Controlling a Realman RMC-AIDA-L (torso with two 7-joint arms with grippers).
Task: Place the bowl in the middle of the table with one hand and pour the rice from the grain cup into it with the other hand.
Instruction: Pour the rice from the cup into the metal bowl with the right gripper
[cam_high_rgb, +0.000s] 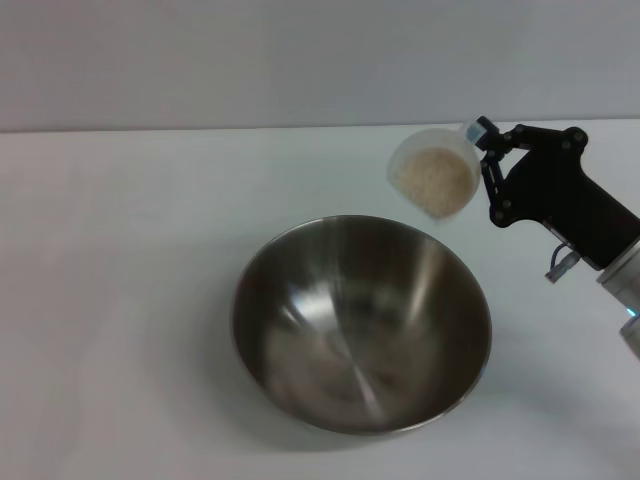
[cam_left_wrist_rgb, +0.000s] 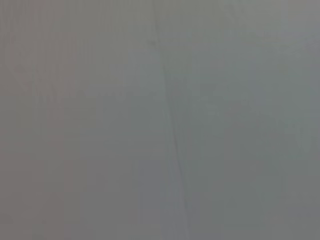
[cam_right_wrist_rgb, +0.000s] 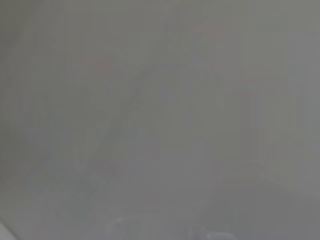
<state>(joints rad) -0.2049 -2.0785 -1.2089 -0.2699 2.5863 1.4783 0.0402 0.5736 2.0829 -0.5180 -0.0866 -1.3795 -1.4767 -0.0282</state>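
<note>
From the head view, I see the bowl (cam_high_rgb: 362, 325) sitting on the table (cam_high_rgb: 120, 300), about in the middle and a bit toward the near edge. It is empty and shiny inside. My right gripper (cam_high_rgb: 487, 150) holds the grain cup (cam_high_rgb: 434, 170) up in the air, toward the far right of the table. Its jaws are shut on the cup's rim. The cup is tipped only a little. Its long line runs from its bottom, which points down and toward me, to its open mouth, which is at the upper end, by my gripper. The rice (cam_high_rgb: 433, 177) sits down inside the cup, away from the mouth.

What worries me is this: the cup looks to hang over the bowl's far right rim, not over its middle. If it tips more here, I think some rice could hit the rim or land on the table. The grip is only on the thin rim, so the cup might also slip.

My left gripper is not in this view.

The left wrist view shows only plain grey. Nothing to tell there.

The right wrist view is also just grey blur. I cannot see the cup or bowl in it.
</note>
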